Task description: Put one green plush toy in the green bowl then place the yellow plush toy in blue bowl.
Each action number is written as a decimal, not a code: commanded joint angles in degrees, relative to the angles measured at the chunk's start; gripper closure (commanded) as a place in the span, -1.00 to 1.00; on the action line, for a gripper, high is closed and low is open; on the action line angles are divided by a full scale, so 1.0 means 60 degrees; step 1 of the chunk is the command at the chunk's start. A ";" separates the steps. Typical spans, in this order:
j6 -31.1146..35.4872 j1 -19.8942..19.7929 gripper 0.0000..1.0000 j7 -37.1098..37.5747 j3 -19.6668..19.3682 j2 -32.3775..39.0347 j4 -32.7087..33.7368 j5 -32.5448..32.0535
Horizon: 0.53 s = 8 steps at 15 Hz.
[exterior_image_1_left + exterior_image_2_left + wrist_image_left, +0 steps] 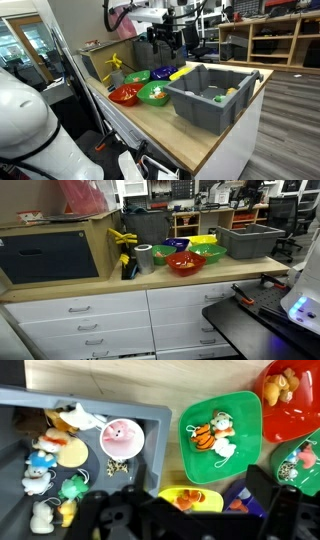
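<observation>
Counter of pale wood over white drawers, carrying all items listed. Bin, grey plastic, rectangular, standing at one end of the counter just beside the bowls; in the wrist view it holds a jumble of small soft toys. Hand, black, two-fingered, hanging in the air above the cluster of bowls with its fingers spread as wide as they go and nothing between them; the wrist view shows only its dark fingers along the lower edge. Bowls, plastic, set close together: green bowl containing a striped tiger toy; red bowl next to it with a brown toy inside; second green bowl at the frame edge, also occupied; yellow bowl and blue bowl beside each other, both partly hidden behind the hand in the wrist view. Pink round toy, lying at the near end of the bin. Yellow plush toy, inside the bin among the others. Green plush toy, inside the bin, just above the yellow one in the wrist view.
</observation>
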 commanded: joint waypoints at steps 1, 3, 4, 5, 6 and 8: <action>0.0941 -0.0161 -1.00 0.0060 0.0181 0.1313 0.0678 0.0453; 0.1403 -0.0229 -1.00 0.0156 0.0230 0.1909 0.1044 0.0603; 0.1602 -0.0280 -1.00 0.0204 0.0251 0.2229 0.1266 0.0645; 0.1736 -0.0337 -1.00 0.0286 0.0281 0.2507 0.1480 0.0690; 0.1832 -0.0413 -1.00 0.0386 0.0313 0.2765 0.1710 0.0706; 0.2040 -0.0592 -1.00 0.0595 0.0390 0.3266 0.2105 0.0679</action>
